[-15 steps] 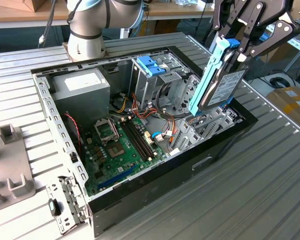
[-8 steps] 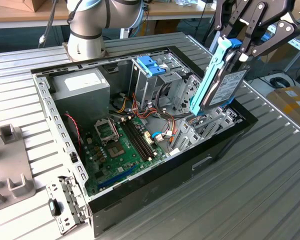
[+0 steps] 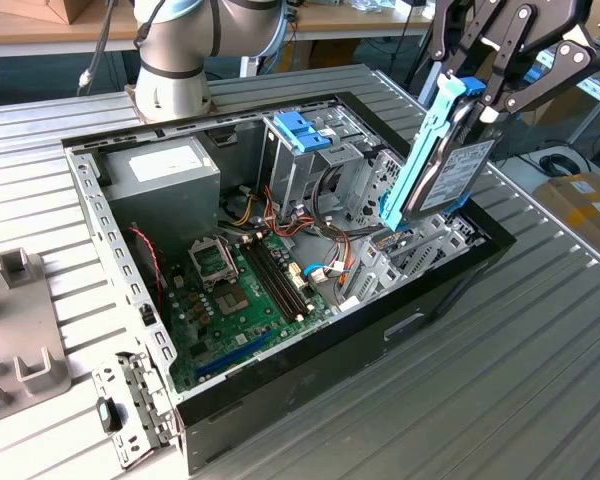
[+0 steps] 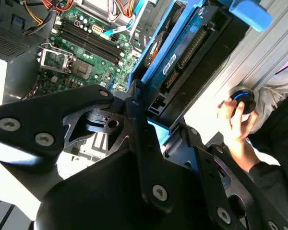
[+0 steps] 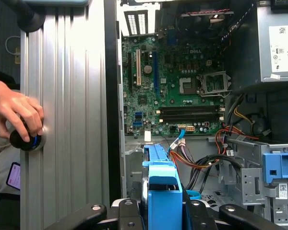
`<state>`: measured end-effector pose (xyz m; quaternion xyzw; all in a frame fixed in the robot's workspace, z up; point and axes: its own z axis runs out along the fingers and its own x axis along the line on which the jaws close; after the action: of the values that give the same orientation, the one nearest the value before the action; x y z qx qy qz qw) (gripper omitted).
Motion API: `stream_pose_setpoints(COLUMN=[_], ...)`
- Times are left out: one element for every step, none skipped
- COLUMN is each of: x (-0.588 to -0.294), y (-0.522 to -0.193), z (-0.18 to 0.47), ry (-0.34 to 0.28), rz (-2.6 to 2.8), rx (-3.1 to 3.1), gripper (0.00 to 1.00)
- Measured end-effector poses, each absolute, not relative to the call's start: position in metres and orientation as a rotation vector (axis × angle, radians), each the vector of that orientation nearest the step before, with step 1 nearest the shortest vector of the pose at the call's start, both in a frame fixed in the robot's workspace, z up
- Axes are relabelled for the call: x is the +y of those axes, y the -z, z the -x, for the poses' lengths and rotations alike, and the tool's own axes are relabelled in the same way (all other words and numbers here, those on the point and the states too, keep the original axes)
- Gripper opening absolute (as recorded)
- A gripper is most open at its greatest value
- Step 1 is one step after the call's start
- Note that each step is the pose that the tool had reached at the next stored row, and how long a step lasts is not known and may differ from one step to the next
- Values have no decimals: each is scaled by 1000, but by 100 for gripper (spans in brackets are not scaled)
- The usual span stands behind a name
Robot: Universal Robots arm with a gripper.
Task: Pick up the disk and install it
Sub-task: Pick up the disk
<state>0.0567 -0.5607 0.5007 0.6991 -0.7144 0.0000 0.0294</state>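
Note:
The disk [image 3: 450, 175] is a dark-grey drive with a white label in a long light-blue carrier rail [image 3: 418, 155]. It hangs tilted on end above the open computer case [image 3: 90, 200], over the drive bay [image 3: 420, 250] at the exterior view's right. My gripper [image 3: 477, 100] is shut on the disk's upper end. In both wrist views the disk [image 4: 182, 52] and its blue carrier [image 5: 161, 187] sit between the black fingers [image 4: 139, 120], with the motherboard [image 5: 182, 91] beyond.
A deeper-blue latch on a silver cage [image 3: 302, 130] stands mid-case beside the power supply [image 3: 160, 170] and loose cables [image 3: 320, 235]. A person's hand [image 5: 14, 108] rests on a black knob [image 5: 24, 139] on the ribbed table outside the case. Grey fixtures [image 3: 20, 330] lie at the exterior view's left.

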Motion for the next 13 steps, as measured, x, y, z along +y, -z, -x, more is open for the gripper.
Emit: stream_pose_setpoints(x=[-561, -561, -561, -561, -561, -561, -561, -561, -561, -561, -561, -561, -561], y=[-501, -501, -501, -501, -501, -501, -501, -501, -501, -501, -501, -501, -500], z=[-57, -57, -57, -57, -58, -58, -58, -59, -59, -59, -60, -60, -60], ry=[0, 0, 0, 0, 0, 0, 0, -1, -1, -1, -1, -1, -1], rz=[-2156, -2156, -2156, -2156, -2156, -2156, -2156, -2156, -2156, -2156, -2156, -2156, -2156], rx=[-2203, -2203, -2203, -2203, -2203, -2203, -2203, -2203, -2203, -2203, -2203, -2203, -2203], gripper=[37, 37, 37, 37, 37, 37, 37, 37, 37, 37, 37, 37, 37])
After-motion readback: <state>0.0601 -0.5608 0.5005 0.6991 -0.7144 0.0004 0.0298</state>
